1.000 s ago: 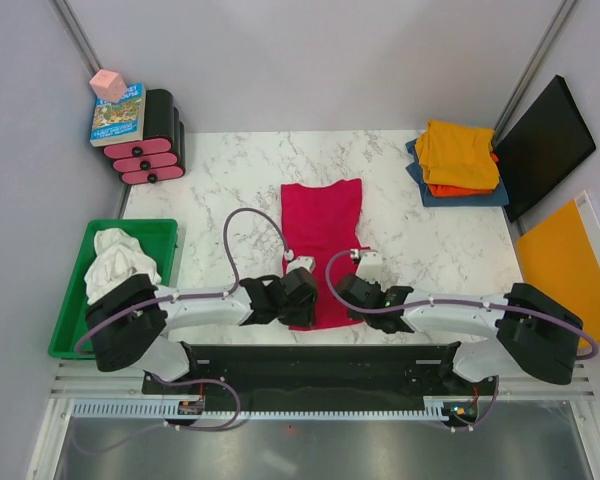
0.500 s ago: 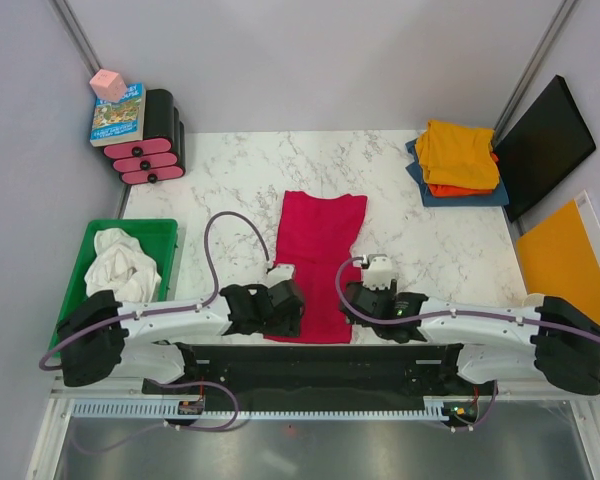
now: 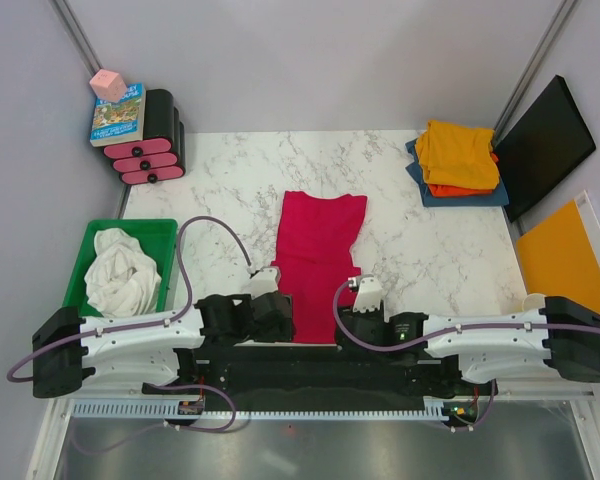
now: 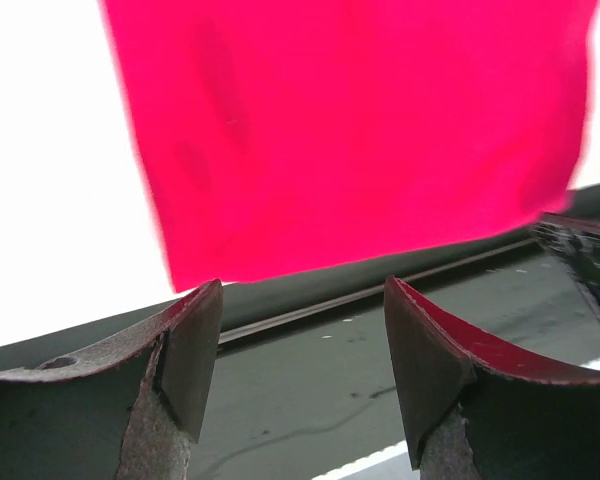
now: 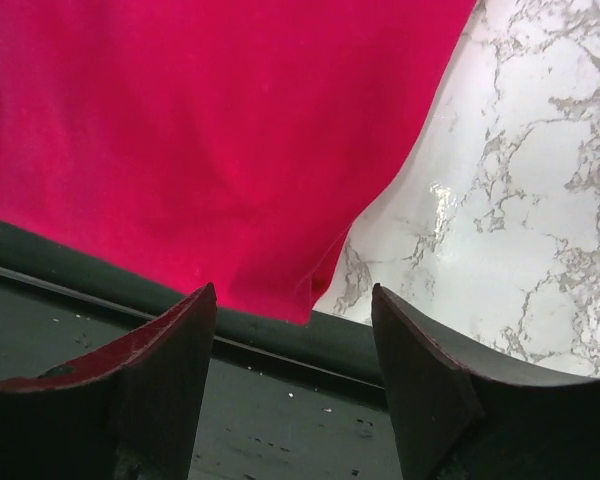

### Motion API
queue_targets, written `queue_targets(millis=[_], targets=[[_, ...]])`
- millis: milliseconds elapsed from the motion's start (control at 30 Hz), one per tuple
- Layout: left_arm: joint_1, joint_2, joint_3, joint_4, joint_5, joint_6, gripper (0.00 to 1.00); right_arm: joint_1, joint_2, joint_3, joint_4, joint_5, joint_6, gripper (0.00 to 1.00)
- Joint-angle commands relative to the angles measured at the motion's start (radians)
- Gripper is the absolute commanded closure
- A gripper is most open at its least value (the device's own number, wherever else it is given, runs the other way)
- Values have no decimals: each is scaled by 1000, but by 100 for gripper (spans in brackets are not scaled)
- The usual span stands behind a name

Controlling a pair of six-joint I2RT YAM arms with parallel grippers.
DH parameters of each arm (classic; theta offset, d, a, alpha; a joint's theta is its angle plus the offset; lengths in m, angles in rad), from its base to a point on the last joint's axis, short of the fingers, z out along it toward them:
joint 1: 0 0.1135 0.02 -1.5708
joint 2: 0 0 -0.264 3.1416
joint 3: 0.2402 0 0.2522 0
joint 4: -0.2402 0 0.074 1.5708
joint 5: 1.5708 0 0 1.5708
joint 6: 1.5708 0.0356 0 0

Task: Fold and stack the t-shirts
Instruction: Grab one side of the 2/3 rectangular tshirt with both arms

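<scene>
The crimson-red t-shirt (image 3: 318,258) lies flat in a long narrow fold at the table's middle, its near hem at the front edge. In the left wrist view the red t-shirt (image 4: 350,130) ends just ahead of my fingers, and the right wrist view shows its hem corner (image 5: 210,150) the same way. My left gripper (image 3: 276,318) (image 4: 302,340) and right gripper (image 3: 364,322) (image 5: 292,340) are both open and hold nothing, over the black base rail. Folded yellow-orange (image 3: 458,150), orange (image 3: 456,190) and blue (image 3: 423,187) t-shirts are stacked at the back right. A white t-shirt (image 3: 120,272) lies crumpled in the green bin (image 3: 132,228).
Pink-and-black stacked cases (image 3: 152,145) stand at the back left, with a book (image 3: 118,112) and a pink cube (image 3: 108,84) on top of them. A black panel (image 3: 543,145) leans at the right, with a flat orange board (image 3: 570,265) below it. The marble table (image 3: 430,255) shows bare right of the red shirt.
Both arms drew back toward the near edge and both grippers opened, letting go of the red shirt's hem. The shirt slid slightly nearer and lies straighter.
</scene>
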Motion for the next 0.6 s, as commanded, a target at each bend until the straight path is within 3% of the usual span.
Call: queue_targets(millis=[0,367,467,567], targets=[[-9,-13,-10,-24,-73,-78,27,11,20,-12,21,12,62,30],[-9,-13,-12,-36,-88,-87,29,13,152,-36,32,-69,140,33],[-9,-12,-15,-37,-88,-89,30,14,159,-58,32,-85,166,40],[-9,-9,-24,-37,-82,-101,30,13,165,-76,32,-100,191,59]])
